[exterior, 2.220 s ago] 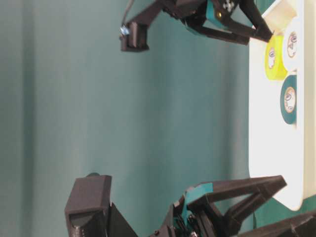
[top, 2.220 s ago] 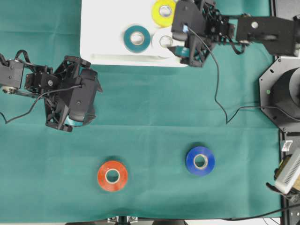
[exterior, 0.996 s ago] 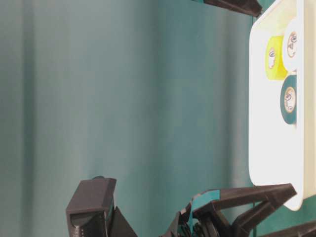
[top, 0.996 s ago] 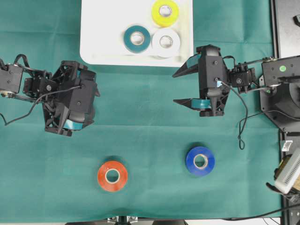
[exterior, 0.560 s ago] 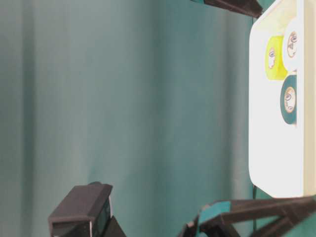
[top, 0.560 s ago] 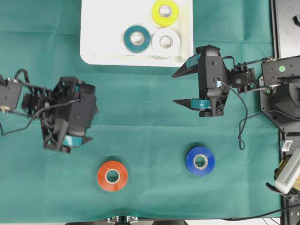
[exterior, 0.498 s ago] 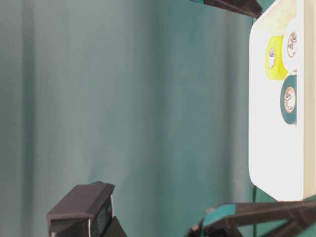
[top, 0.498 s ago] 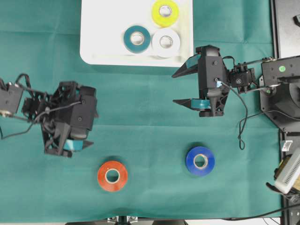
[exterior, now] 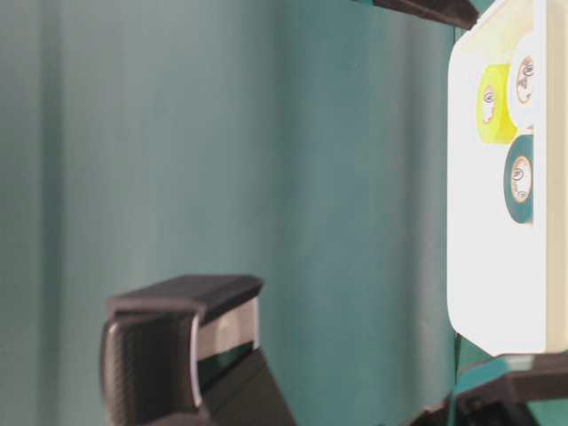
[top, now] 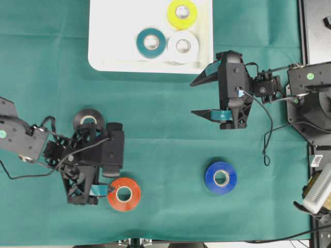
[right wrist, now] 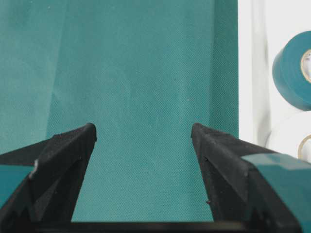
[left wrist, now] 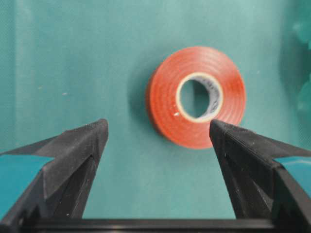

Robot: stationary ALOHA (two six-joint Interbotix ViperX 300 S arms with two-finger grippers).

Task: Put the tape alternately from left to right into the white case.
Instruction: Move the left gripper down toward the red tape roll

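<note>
**Left gripper over the red roll, three rolls in the case**

The white case (top: 103, 46) is the landmark. Inside it lie the teal roll (top: 151, 42), the white roll (top: 183, 46) and the yellow roll (top: 182, 14). Well below the case, on the green cloth (top: 165, 113), lie the red roll (top: 124, 194), the blue roll (top: 221, 177) and the black roll (top: 89, 119). The left gripper (left wrist: 158, 133) has its jaws spread wide just beside the red roll and holds nothing. The right gripper (right wrist: 143, 133), near the case's lower right corner, is also spread and empty. The print inside the cores is too small to read.
</note>
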